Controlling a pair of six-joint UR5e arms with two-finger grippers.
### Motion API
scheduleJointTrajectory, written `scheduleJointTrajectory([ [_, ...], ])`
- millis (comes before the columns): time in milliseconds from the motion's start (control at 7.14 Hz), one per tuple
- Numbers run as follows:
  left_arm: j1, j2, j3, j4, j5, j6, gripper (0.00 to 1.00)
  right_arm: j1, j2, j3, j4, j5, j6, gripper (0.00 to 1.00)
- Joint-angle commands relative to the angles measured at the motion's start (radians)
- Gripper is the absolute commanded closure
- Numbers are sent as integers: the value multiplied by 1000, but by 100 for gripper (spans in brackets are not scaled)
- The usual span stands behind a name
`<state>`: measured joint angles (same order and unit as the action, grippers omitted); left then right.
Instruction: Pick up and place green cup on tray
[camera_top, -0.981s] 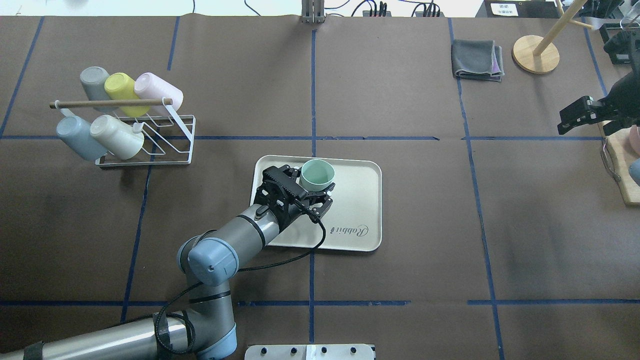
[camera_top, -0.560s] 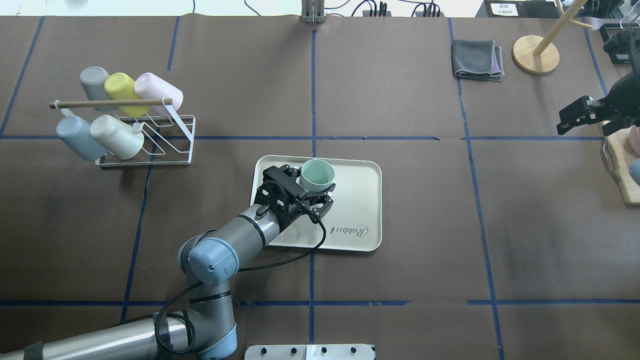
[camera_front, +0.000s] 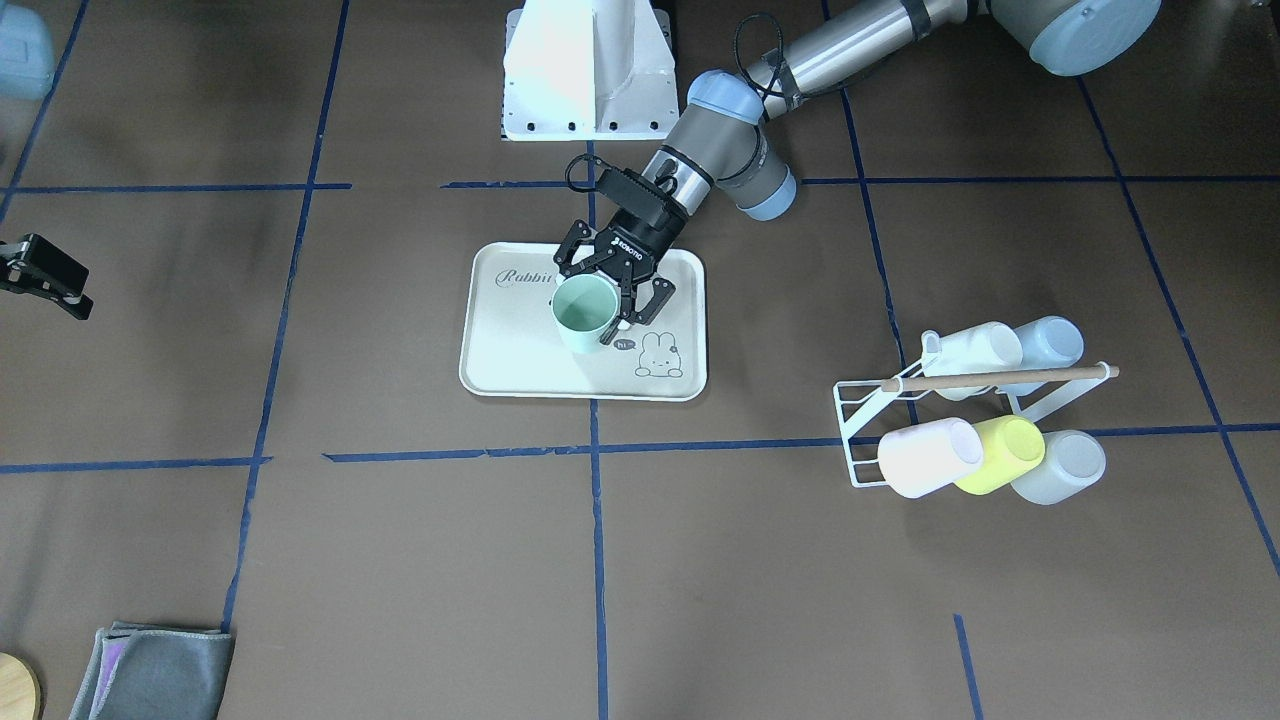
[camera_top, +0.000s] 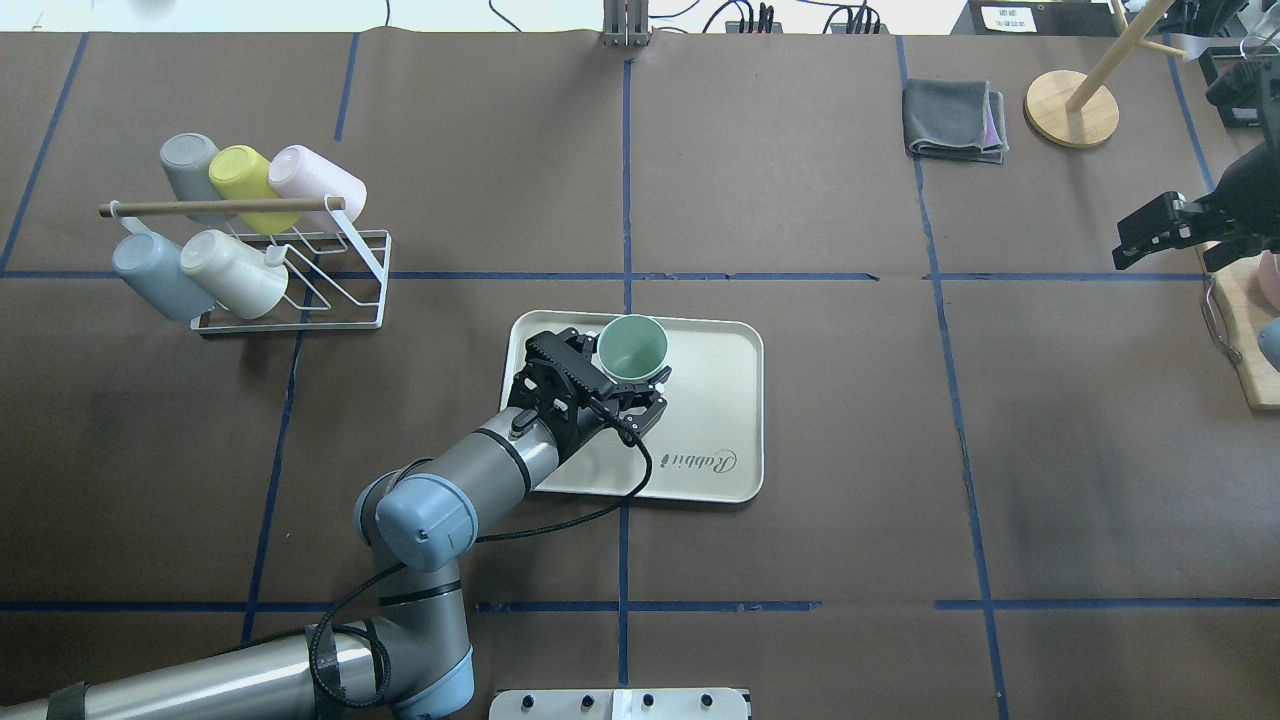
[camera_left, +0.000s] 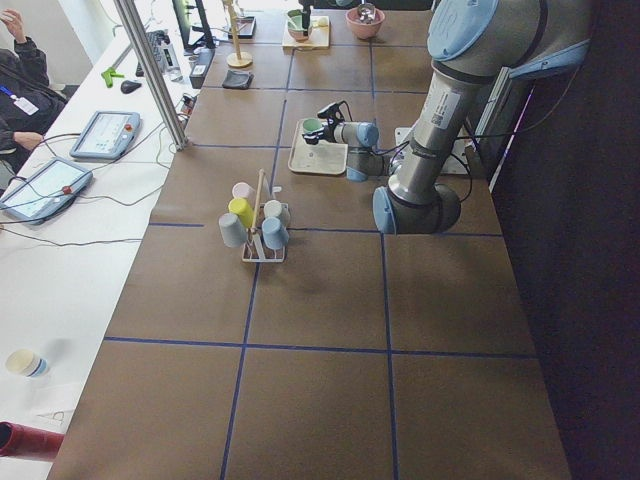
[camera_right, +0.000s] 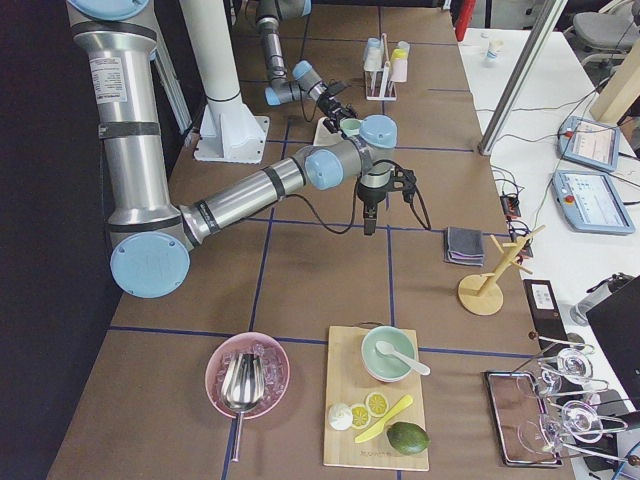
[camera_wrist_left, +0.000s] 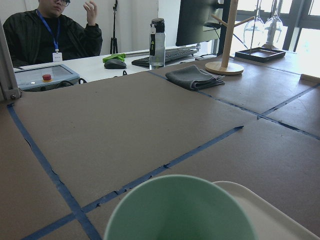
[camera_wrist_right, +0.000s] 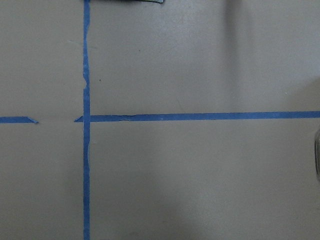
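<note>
Left gripper opening around green cup, upright at tray's far-left corner; right gripper near worktop's right edge, grip unclear

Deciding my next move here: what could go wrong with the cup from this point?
1. The left gripper has its fingers close on either side of the cup over the tray. Whether the base rests flat is unclear, so opening now might drop or tip it.
2. Backing out at an angle could catch the cup's wall and drag or topple it.
</note>
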<state>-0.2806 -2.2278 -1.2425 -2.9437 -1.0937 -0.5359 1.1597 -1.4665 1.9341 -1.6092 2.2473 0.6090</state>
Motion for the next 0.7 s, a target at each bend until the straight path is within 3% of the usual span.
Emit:
scheduleJointTrajectory([
  [0,0,0,0,0,0,4,10,0,0,0,0,0,0,0],
  [140,0,0,0,3,0,7,1,0,0,0,0,2,0,0],
  [560,-6,-1,-11,6,-2,5,0,3,0,2,0,2,2,0],
])
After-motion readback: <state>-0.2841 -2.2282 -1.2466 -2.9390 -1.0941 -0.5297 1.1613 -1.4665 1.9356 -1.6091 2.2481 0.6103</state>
